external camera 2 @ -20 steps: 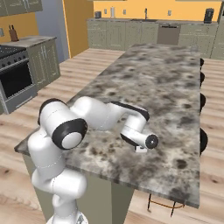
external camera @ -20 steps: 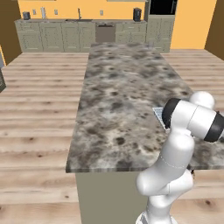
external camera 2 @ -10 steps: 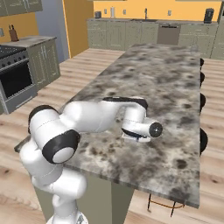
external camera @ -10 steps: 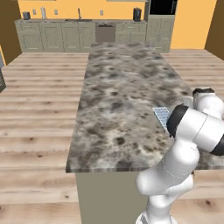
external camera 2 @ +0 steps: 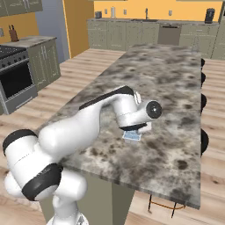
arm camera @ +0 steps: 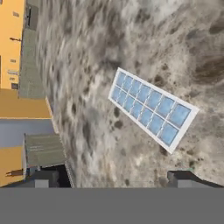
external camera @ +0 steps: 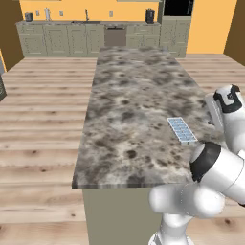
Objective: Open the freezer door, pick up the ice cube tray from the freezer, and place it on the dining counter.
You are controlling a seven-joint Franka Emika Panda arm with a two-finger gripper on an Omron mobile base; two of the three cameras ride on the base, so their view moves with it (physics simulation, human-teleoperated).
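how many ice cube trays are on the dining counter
1. The ice cube tray lies flat on the dining counter, near the short edge on the robot's side; the open gripper is above it.

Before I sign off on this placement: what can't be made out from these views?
- Right base view: most of the ice cube tray is hidden behind the arm's wrist; one corner peeks out.
- Left base view: the counter near the tray's right side is covered by the arm.
- Hand view: the gripper is cut off by the bottom edge, just the fingertips show, spread wide.
- The far cabinets' countertop items are too small to identify.
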